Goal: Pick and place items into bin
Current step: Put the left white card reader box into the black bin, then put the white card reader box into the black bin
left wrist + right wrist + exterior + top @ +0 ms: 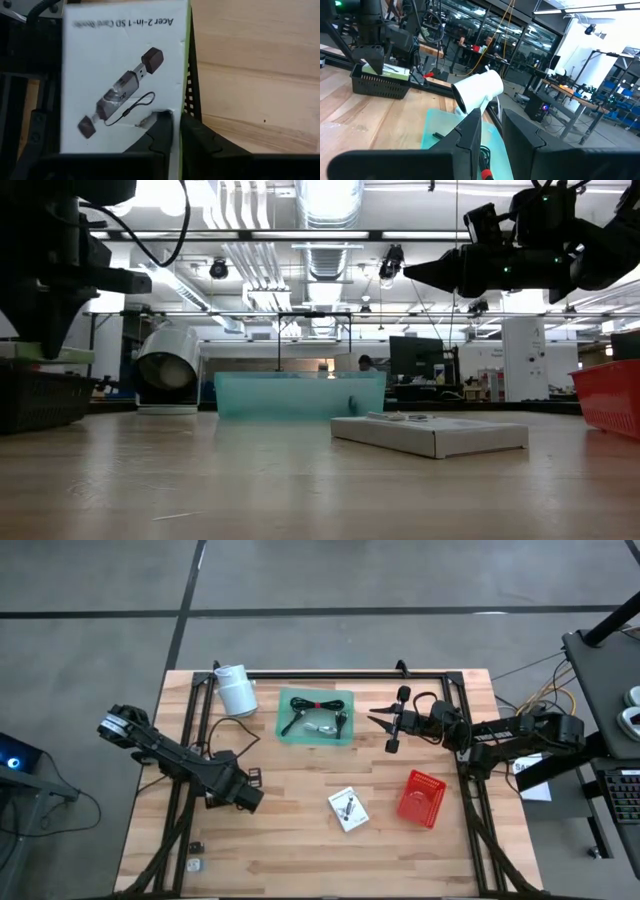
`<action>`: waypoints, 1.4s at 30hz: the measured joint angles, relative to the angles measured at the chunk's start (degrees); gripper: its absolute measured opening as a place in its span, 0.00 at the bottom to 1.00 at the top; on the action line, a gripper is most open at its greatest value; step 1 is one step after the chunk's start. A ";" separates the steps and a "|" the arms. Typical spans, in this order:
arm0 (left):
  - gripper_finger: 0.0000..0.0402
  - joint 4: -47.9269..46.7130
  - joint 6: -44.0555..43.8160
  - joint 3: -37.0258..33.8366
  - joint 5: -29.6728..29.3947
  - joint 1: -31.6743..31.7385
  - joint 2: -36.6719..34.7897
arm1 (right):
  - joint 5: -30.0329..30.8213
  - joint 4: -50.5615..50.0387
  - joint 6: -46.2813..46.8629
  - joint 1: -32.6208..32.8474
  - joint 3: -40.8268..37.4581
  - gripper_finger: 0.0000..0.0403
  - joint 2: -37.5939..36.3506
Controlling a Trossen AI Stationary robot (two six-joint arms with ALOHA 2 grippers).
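My left gripper [240,790] [177,125] is shut, pointing down over a black basket [40,398] at the table's left. In the basket lies a white box with a green side [120,60] that pictures a card reader. My right gripper [378,718] [492,117] is slightly open and raised, just right of the teal bin [282,735]. The bin holds a coiled black cable [312,705], a thin dark tool [291,722] and a pale packet [322,726]. A white packet [347,808] lies flat on the wood near the table's middle. My left gripper's shut fingers [161,127] come from above, pointing down, at the green-sided edge [186,90] of the white box. That box lies flat on top of the black basket. I cannot tell whether the fingertips touch it.
A white cylindrical roll [237,690] lies left of the teal bin, by the far edge. A red basket [422,797] sits on the right part of the table. A black frame runs along the far edge and both sides. Bare wood lies toward the near edge.
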 joint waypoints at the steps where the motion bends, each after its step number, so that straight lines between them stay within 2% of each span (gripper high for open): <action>1: 0.08 0.00 -0.02 0.00 0.00 0.00 -0.04 | 0.00 0.00 0.00 -0.01 0.00 0.16 0.00; 9: 0.19 -0.02 0.79 -0.02 0.02 0.00 -0.26 | 0.00 0.00 -0.02 -0.02 0.00 0.16 0.00; 14: 0.23 -0.11 7.25 1.05 -0.23 0.00 -0.34 | 0.02 0.00 -0.02 0.00 0.00 0.16 0.00; 16: 0.23 -0.09 10.44 1.81 -1.81 -0.02 -0.54 | 0.01 0.00 -0.02 -0.01 0.00 0.16 0.00; 19: 0.23 0.82 17.03 3.07 -8.70 -0.02 -0.63 | 0.00 0.00 -0.02 0.00 0.00 0.16 0.00; 21: 0.23 4.04 24.90 3.83 -14.91 -0.02 -0.63 | 0.02 0.00 0.00 0.00 0.00 0.16 0.00; 24: 0.23 12.78 41.12 4.24 -24.42 0.21 -0.61 | 0.02 0.00 0.00 0.00 0.00 0.16 0.00; 26: 0.23 21.73 54.73 4.21 -28.83 0.55 -0.61 | 0.02 0.00 0.00 -0.01 0.00 0.16 0.00; 28: 0.23 32.58 71.73 3.80 -30.17 1.03 -0.61 | 0.00 0.00 0.28 -0.02 0.00 0.16 0.00; 32: 0.23 57.95 107.51 3.65 -28.83 1.14 1.15 | 0.00 -0.02 1.85 0.00 0.00 0.16 0.00; 35: 0.23 74.75 128.23 3.71 -21.31 1.34 3.11 | 0.01 -0.23 3.47 0.00 0.00 0.16 0.00; 38: 0.23 82.42 138.01 3.69 -14.32 1.82 5.68 | -0.02 -0.66 3.66 0.00 0.00 0.16 0.00; 42: 0.23 81.37 139.68 3.69 -13.50 2.80 8.46 | 0.00 -1.62 3.69 0.00 0.00 0.16 0.00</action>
